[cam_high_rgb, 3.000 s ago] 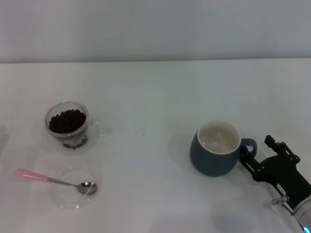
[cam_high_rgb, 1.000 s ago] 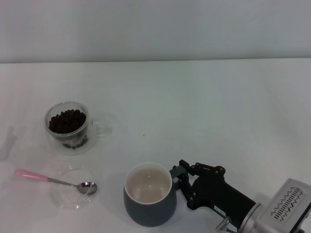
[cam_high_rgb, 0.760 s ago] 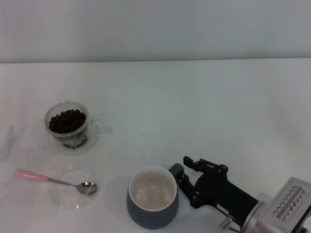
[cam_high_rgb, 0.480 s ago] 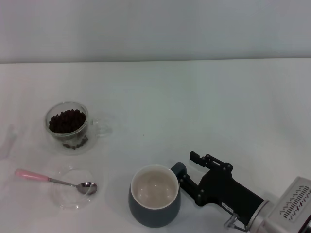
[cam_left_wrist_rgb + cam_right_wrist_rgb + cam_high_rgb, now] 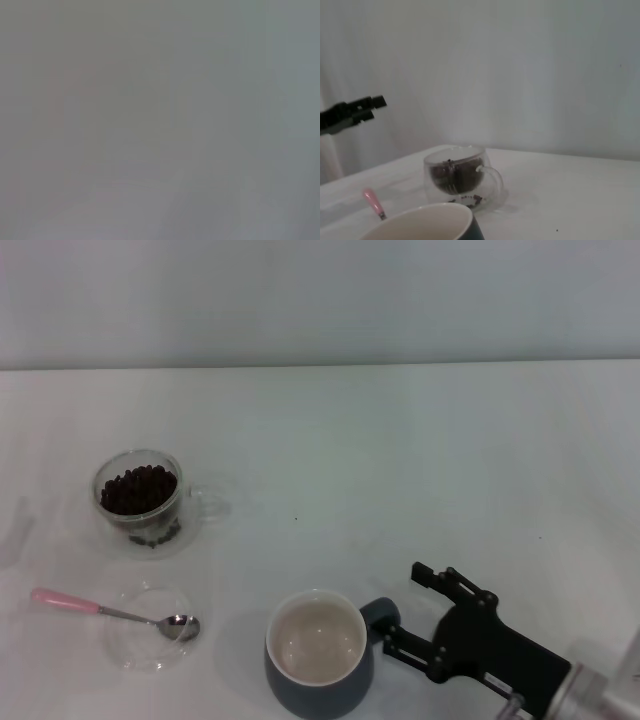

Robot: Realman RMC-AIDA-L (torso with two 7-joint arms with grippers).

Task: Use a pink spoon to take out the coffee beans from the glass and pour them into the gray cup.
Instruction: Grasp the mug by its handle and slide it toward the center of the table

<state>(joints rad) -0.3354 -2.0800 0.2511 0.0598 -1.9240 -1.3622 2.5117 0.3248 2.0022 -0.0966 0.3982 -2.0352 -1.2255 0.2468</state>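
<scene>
Right gripper (image 5: 418, 613) open, finger still in gray cup's handle, lower right; cup bottom cropped. Left wrist view blank.

Glass (image 5: 140, 502) clear, shiny; spoon (image 5: 118, 612) shiny metal bowl, pink handle; cup (image 5: 318, 655) smooth grey; table (image 5: 400, 460) white, matt

A broad white table (image 5: 400, 460) is seen filling most of the head view, evenly and softly lit, with only faint shadows. Behind it a plain pale grey-white wall (image 5: 320, 300) is shown. The left wrist view is perhaps a blank grey surface.
</scene>
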